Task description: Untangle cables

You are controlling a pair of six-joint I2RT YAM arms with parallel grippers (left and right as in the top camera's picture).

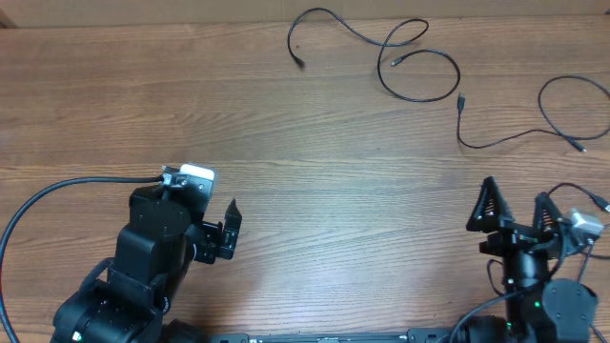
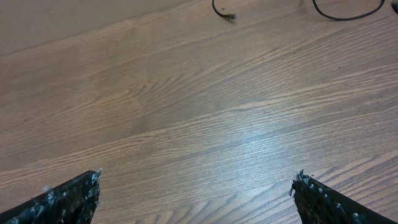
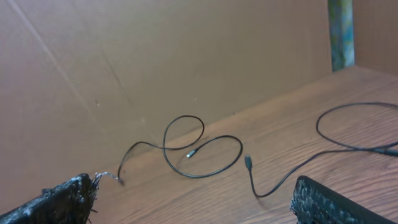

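Observation:
Two thin black cables lie at the far right of the wooden table. One cable (image 1: 420, 100) (image 3: 184, 117) curls in loops and crosses itself. The other cable (image 1: 505, 139) (image 3: 249, 163) runs from a small plug to a wide loop by the right edge. They appear to lie apart. My left gripper (image 1: 224, 233) (image 2: 196, 179) is open over bare wood near the front left, far from both cables. Only a plug end (image 2: 227, 15) and an arc of cable (image 2: 342, 16) reach its view. My right gripper (image 1: 516, 202) (image 3: 194, 185) is open, short of the cables, with nothing between its fingers.
A brown cardboard wall (image 3: 155, 62) stands behind the table's far edge. A thick black arm cable (image 1: 38, 195) sweeps along the left side. Another dark lead (image 1: 591, 196) runs beside the right arm's camera. Bare wood (image 1: 315, 181) lies between the arms.

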